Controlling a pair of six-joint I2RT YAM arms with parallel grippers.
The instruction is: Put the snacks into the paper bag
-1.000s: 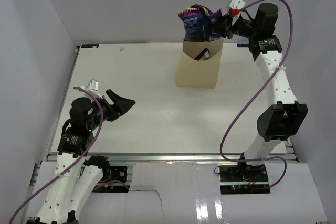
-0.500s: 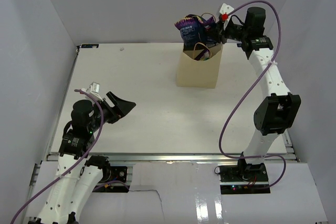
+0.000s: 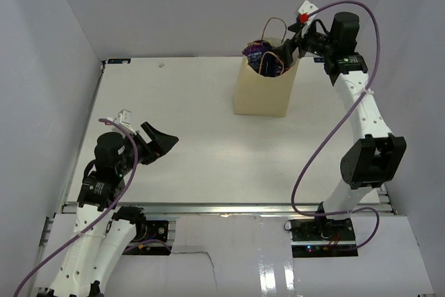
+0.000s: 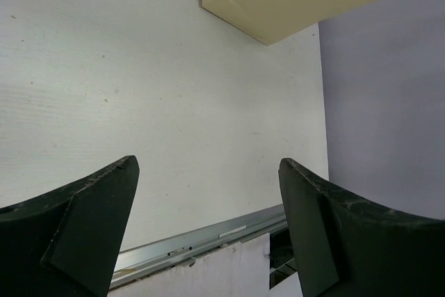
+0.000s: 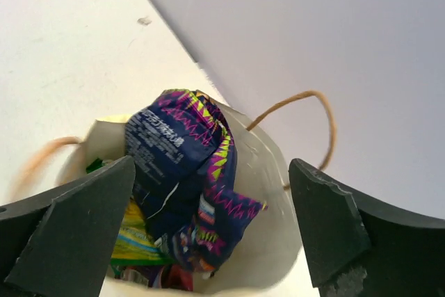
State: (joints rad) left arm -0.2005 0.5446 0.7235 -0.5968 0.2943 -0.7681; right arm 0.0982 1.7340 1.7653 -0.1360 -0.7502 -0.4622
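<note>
One paper bag, one blue packet

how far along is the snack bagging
Done: the blue-purple packet sits in the paper bag on top of other packets. In hand: nothing; the right fingers hang open over the bag, the left fingers open over bare table. Left: no loose packets show on the table, so probably finished.

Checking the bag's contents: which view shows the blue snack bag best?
Right wrist: it looks down into the paper bag, where the blue snack bag lies on other packets. Top view catches only its tip; left wrist shows none of it.
</note>
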